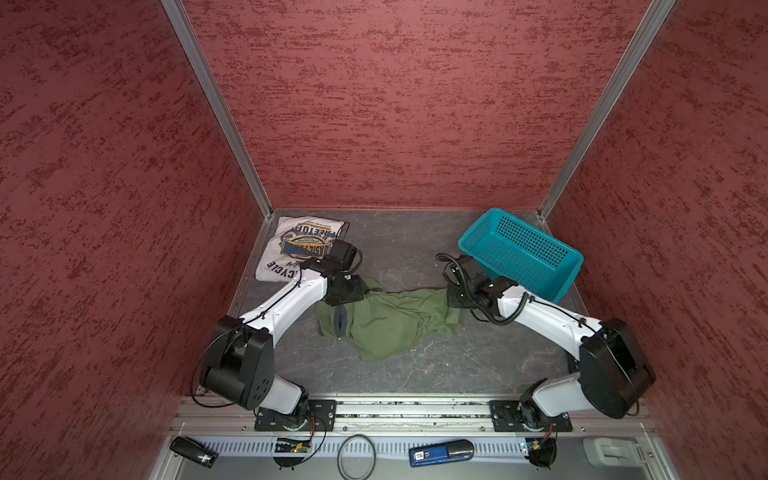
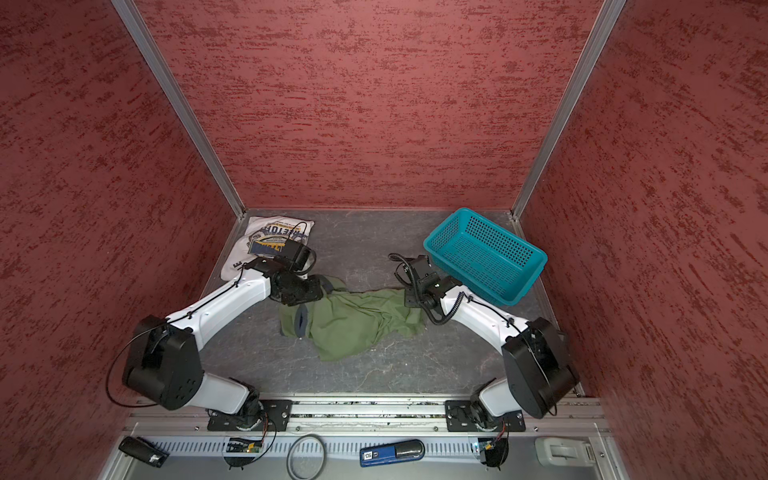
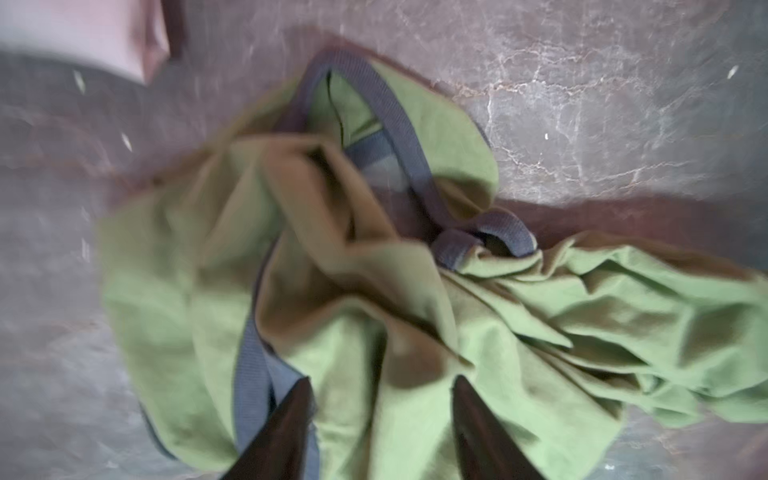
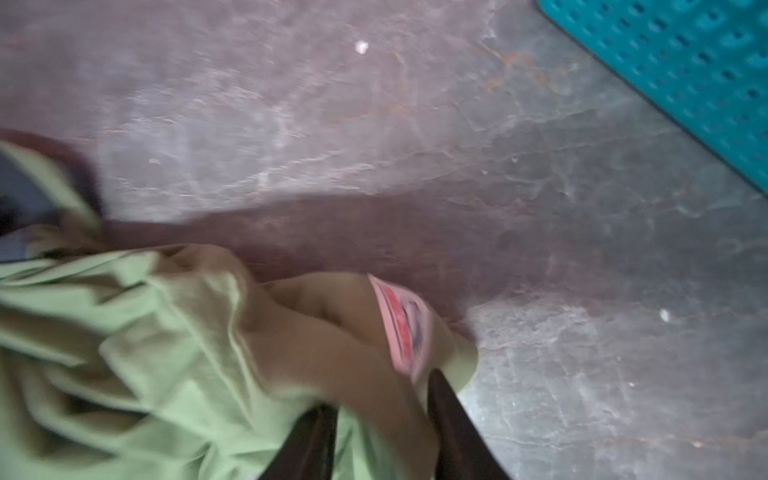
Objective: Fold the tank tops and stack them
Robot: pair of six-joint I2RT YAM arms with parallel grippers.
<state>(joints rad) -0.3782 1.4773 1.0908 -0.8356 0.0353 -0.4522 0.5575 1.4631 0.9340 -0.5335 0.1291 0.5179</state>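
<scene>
Between teal basket (image 1: 524, 254) and white top (image 1: 281, 250), crumpled olive top (image 1: 395, 321), left hand (image 3: 382, 381) released, right hand (image 4: 383, 391) grip unclear.

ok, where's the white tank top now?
In both top views the folded white cloth tank top lies in the table's far left corner, partly hidden by the left arm.

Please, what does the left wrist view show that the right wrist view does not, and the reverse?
Only the left wrist view: a corner of the white tank top. Only the right wrist view: the teal basket and a pink label on the olive tank top. Both: that crumpled olive tank top on the grey table; its dark trim is plain in the left view, a blurred sliver in the right.
</scene>
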